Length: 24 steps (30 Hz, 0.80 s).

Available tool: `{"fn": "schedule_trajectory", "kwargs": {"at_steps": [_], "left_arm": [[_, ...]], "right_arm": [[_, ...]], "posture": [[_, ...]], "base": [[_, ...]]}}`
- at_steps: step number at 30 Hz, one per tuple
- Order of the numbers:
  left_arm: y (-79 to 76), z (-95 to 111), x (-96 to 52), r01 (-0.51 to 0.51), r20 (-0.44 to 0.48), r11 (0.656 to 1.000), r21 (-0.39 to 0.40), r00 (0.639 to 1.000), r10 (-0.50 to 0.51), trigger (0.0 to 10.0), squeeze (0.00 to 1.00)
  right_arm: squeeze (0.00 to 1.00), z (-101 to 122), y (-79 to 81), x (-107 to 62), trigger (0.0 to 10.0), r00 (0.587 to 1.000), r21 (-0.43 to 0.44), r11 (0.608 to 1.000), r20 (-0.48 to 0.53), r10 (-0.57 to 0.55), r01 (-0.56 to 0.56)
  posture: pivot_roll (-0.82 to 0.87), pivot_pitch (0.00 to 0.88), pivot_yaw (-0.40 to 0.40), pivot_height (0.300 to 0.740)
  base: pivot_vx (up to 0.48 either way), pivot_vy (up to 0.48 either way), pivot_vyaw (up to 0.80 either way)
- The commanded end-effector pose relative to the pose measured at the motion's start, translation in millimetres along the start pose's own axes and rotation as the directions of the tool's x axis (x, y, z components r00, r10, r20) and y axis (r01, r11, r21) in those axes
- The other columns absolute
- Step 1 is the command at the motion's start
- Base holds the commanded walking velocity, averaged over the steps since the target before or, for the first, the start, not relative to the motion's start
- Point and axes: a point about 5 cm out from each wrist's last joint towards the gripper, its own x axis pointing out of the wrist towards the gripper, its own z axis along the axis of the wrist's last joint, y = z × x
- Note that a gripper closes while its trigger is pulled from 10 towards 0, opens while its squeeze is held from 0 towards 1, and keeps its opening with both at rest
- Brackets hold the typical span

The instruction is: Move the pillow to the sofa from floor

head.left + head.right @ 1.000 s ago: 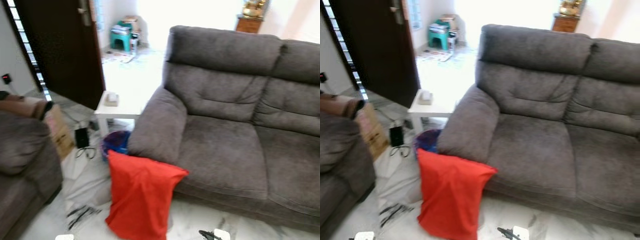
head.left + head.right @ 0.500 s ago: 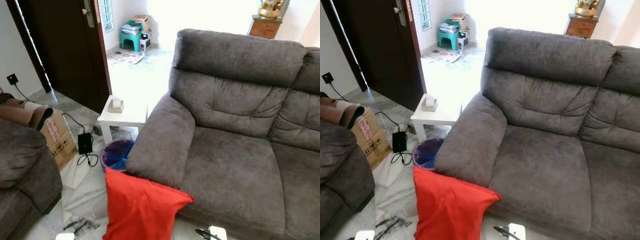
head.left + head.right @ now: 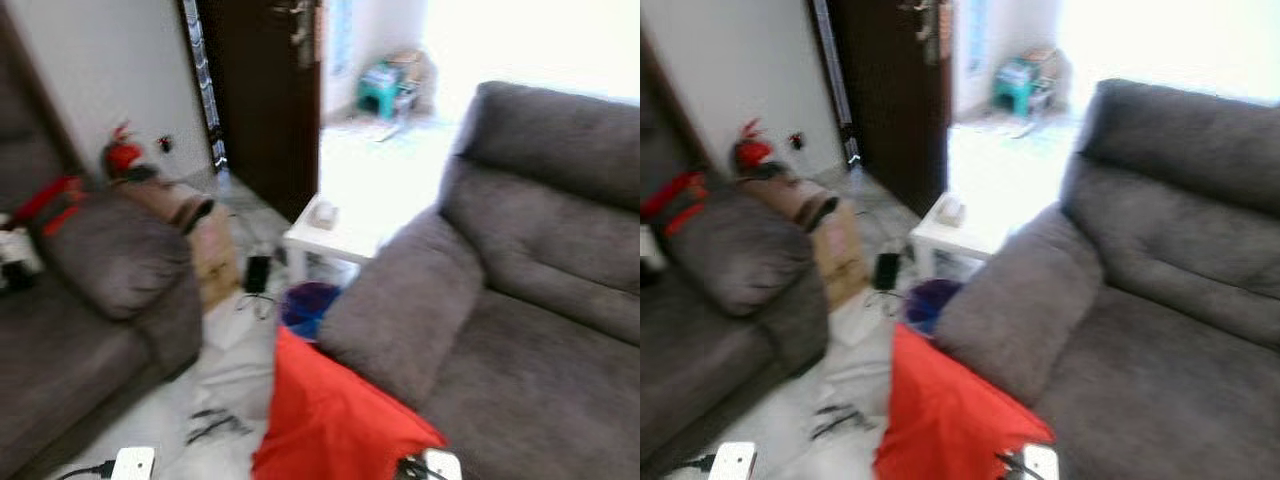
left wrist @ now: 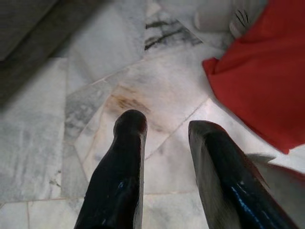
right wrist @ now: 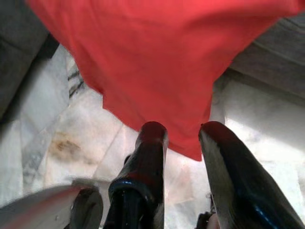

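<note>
Right wrist view: pillow (image 5: pixel 157 62) just beyond parted fingers (image 5: pixel 147 157)

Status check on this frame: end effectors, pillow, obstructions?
Both end effectors open, empty: left over bare floor, right just short of the red pillow. Pillow on floor, leaning on sofa armrest. Nothing between right end effector and pillow.

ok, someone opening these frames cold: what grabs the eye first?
The bright red pillow dominates, standing on the marble floor and leaning against the armrest of the grey sofa. Next is the right end effector, fingers open, poised just short of the pillow's lower edge, while the left end effector hangs open above bare floor beside it. Behind, a small white side table sits by a dark door.
</note>
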Motion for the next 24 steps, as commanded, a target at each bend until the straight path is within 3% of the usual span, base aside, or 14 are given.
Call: {"fn": "schedule_trajectory", "kwargs": {"at_steps": [1, 2, 5, 6, 7, 11, 15, 20, 24], "left_arm": [[-0.3, 31, 4.8, 0.001, 0.112, 1.000, 0.015, 0.994, -0.003, 10.0, 0.00], [-0.4, 37, 5.4, 0.001, 0.135, 1.000, 0.019, 0.991, -0.004, 10.0, 0.00], [-0.3, 59, 6.1, 0.004, 0.231, 0.999, 0.037, 0.973, -0.012, 10.0, 0.00], [-1.1, 72, 5.2, 0.015, 0.299, 0.999, 0.043, 0.954, -0.027, 10.0, 0.00], [-1.6, 77, 4.5, 0.022, 0.330, 0.999, 0.040, 0.943, -0.034, 10.0, 0.00], [-5.9, 89, -0.8, 0.040, 0.446, 0.999, 0.032, 0.894, -0.050, 10.0, 0.00], [-16.7, 83, -10.1, 0.055, 0.525, 0.994, 0.090, 0.846, -0.094, 10.0, 0.00], [-25.9, 80, -20.8, 0.060, 0.583, 0.983, 0.176, 0.798, -0.153, 10.0, 0.00], [-32.6, 89, -21.8, 0.070, 0.605, 0.978, 0.195, 0.776, -0.177, 10.0, 0.00]], "right_arm": [[0.00, 3, 1.2, -0.3, 10.0, 0.999, 0.053, 0.999, 0.054, -0.004, 0.001], [0.00, 4, 1.1, -0.4, 10.0, 0.998, 0.055, 0.999, 0.064, -0.004, 0.001], [0.00, 86, -5.7, 5.1, 10.0, 0.962, 0.012, 1.000, 0.274, 0.010, -0.013], [0.00, 108, -5.4, 2.9, 10.0, 0.934, -0.003, 0.999, 0.356, 0.031, -0.031], [0.00, 114, -4.9, 1.9, 10.0, 0.923, -0.009, 0.999, 0.383, 0.041, -0.040], [0.00, 131, -5.3, -3.9, 10.0, 0.872, -0.064, 0.996, 0.482, 0.082, -0.059], [0.00, 131, -12.3, -10.4, 10.0, 0.835, -0.102, 0.994, 0.542, 0.095, -0.047], [0.00, 121, -26.1, -16.7, 10.0, 0.818, -0.078, 0.997, 0.572, 0.062, -0.020], [0.00, 115, -27.5, -16.7, 10.0, 0.820, -0.061, 0.998, 0.571, 0.034, 0.001]], "posture": [[0.12, 0.000, 0.004, 0.740], [0.12, 0.000, 0.006, 0.740], [0.13, 0.000, 0.006, 0.740], [0.13, 0.000, 0.007, 0.740], [0.13, 0.000, 0.007, 0.740], [0.12, 0.000, 0.010, 0.740], [0.11, 0.000, 0.015, 0.740], [0.12, 0.000, 0.010, 0.740], [0.10, 0.000, 0.017, 0.740]], "base": [[0.000, 0.000, 0.00], [0.000, 0.000, 0.00], [0.000, 0.000, 0.00], [0.000, 0.000, 0.00], [0.000, 0.000, 0.00], [0.000, 0.000, 0.00], [0.000, 0.000, 0.00], [0.000, 0.000, 0.00], [0.000, 0.000, 0.00]]}}
